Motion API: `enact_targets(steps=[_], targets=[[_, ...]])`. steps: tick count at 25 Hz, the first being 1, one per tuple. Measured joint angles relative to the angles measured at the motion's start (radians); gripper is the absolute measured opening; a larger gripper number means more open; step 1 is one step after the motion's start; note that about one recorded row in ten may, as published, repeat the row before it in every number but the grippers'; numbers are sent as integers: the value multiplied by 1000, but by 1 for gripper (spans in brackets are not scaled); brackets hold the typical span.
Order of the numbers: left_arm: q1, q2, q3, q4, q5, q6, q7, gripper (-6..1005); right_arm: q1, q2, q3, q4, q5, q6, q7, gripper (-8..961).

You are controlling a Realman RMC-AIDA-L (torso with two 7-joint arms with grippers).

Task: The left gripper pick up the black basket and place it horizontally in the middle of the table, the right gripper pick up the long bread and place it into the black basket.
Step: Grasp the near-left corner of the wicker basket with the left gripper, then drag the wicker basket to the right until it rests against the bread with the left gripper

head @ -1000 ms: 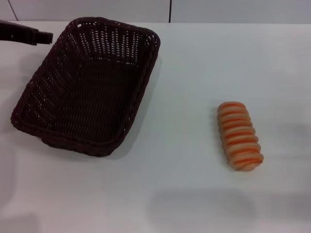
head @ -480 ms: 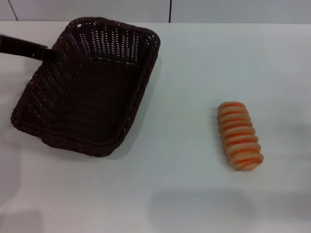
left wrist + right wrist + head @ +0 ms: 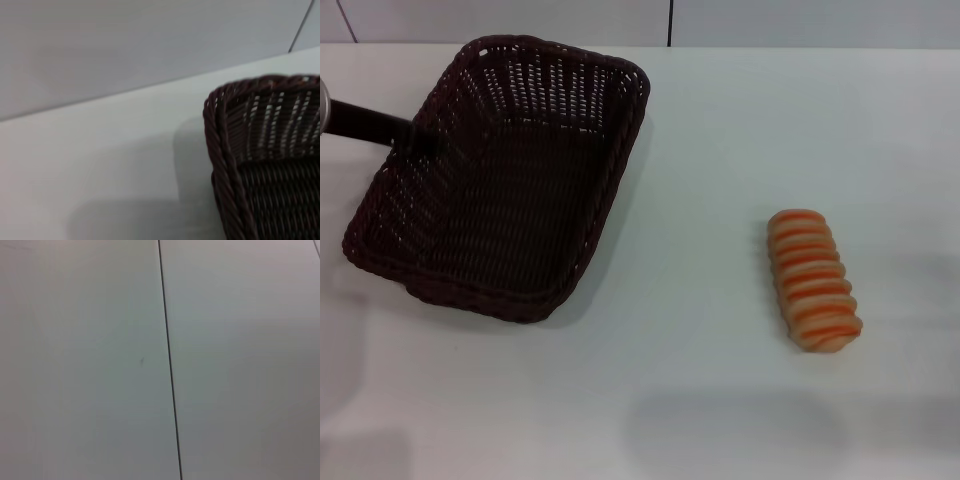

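The black basket (image 3: pixel 623 160) lies on the left of the white table (image 3: pixel 740 120), its long side running away from me and slightly slanted. My left gripper (image 3: pixel 410 133) comes in from the left edge as a dark blurred arm end, and its tip is at the basket's far left rim. The left wrist view shows a corner of the basket's braided rim (image 3: pixel 221 150) close up. The long bread (image 3: pixel 813 280) lies on the right of the table, well apart from the basket. My right gripper is out of view.
A pale wall with a dark vertical seam (image 3: pixel 670 22) stands behind the table's far edge. The right wrist view shows only this wall and seam (image 3: pixel 169 360). Bare tabletop lies between the basket and the bread.
My left gripper has moved rightward and down from beside the basket's far left corner onto its left rim. The basket and the bread have not moved.
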Motion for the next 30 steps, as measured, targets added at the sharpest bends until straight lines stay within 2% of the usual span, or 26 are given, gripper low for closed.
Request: enact_targets(steps=[3, 7, 20, 22, 26, 30], targets=[[-15, 1, 6, 62, 33, 10, 0, 588, 0, 0, 0, 0, 0, -1, 0, 698], [-24, 2, 15, 80, 57, 7, -1, 590, 0, 0, 0, 1, 0, -4, 0, 698], [-22, 0, 53, 67, 62, -5, 0, 310, -2, -2, -2, 0, 0, -8, 0, 699], [-14, 0, 53, 34, 56, -7, 11, 272, -3, -2, -2, 0, 0, -8, 0, 699], [1, 0, 42, -31, 10, -27, 60, 262, -3, -2, -2, 0, 0, -8, 0, 699], [2, 4, -10, -80, -61, -82, 141, 242, -6, -2, -1, 1, 0, -8, 0, 699]])
